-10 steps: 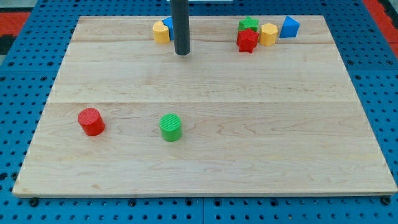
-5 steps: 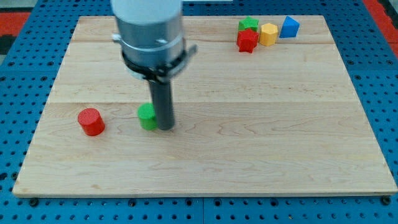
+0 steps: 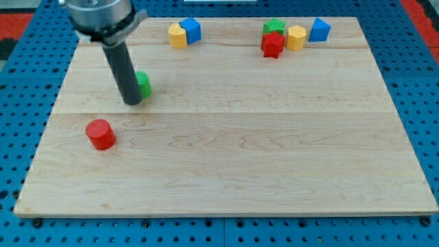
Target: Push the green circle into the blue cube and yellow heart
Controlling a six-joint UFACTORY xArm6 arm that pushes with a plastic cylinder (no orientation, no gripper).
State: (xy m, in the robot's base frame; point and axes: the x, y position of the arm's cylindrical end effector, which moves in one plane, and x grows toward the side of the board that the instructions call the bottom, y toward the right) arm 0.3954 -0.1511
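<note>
While red cylinder block (image 3: pixel 101 134) sits nearest on pale wooden surface (image 3: pixel 274 165), well clear, my tip (image 3: pixel 132 103) touches left flank of green circle block (image 3: pixel 143 84). No jaws: plain rod. Push up-right toward yellow heart block (image 3: pixel 178 36) and blue cube block (image 3: pixel 191 29), apparently touching; keep contact centred, avoid slip-off.

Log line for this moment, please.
my tip touching green circle from view's lower left | yellow heart and blue cube up-right, not reached

A straight dark rod — matte, near-black, round in section — ends at my tip (image 3: pixel 132 103); above it sits a wider grey metal collar with a dark band.
</note>
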